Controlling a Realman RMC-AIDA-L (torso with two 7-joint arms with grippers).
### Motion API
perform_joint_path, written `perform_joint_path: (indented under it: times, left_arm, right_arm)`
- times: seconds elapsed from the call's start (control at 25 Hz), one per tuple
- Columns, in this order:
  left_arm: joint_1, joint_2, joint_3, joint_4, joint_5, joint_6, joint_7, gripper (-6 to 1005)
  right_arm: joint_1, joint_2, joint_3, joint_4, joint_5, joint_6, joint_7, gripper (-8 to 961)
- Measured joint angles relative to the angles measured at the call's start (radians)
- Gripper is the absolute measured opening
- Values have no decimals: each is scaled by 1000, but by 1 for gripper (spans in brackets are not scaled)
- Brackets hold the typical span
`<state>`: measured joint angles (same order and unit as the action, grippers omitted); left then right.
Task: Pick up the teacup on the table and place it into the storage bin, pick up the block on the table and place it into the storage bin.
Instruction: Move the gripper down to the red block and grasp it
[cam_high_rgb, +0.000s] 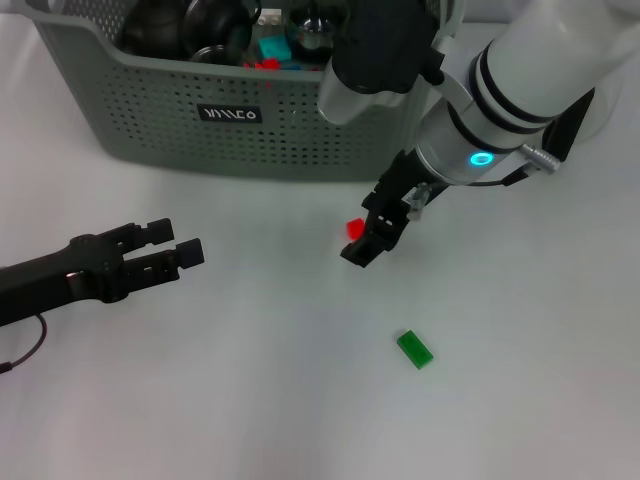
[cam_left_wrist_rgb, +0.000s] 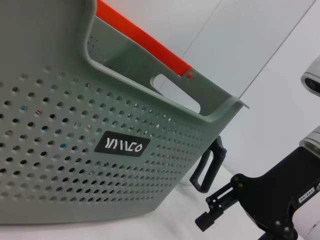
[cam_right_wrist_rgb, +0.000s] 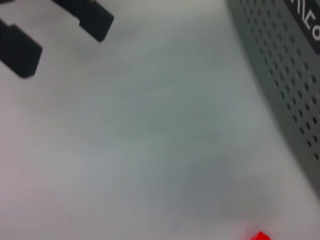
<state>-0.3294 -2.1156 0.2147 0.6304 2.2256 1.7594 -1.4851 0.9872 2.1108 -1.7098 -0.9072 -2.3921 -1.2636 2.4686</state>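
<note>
Head view: storage bin (cam_high_rgb: 150, 120) stands at the far side of the white counter (cam_high_rgb: 250, 400), black label with white lettering facing the robot; dark rounded items and small red and teal pieces are visible inside it through the open top. Right gripper (cam_high_rgb: 372, 238) hangs low over the counter just in front of the bin's near right corner, pointing down and toward the robot's left. A small red block (cam_high_rgb: 354, 228) sits right against its fingers; the fingers are open, not closed on it, and contact with the counter is unclear. In the right wrist view the same red block (cam_right_wrist_rgb: 260, 236) shows only as a sliver at the frame edge, with the bin wall (cam_right_wrist_rgb: 280, 75) alongside. A green block (cam_high_rgb: 415, 349) lies flat on the counter, nearer the robot and apart from the right gripper. Left gripper (cam_high_rgb: 170, 247) rests low at the robot's left, well apart from both blocks, fingers spread with a clear gap and nothing between them. No teacup can be made out on the counter.
</note>
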Motion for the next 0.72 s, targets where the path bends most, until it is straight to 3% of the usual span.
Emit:
perform_joint_path:
  times: [0.32, 0.72]
  left_arm:
    - [0, -1, 0, -1, 0, -1, 3, 789]
    - [0, -1, 0, -12, 0, -13, 6, 788]
  right_arm:
    - [20, 1, -40, 96, 42, 95, 25, 745]
    - [7, 2, -127, 125, 97, 247, 23, 739]
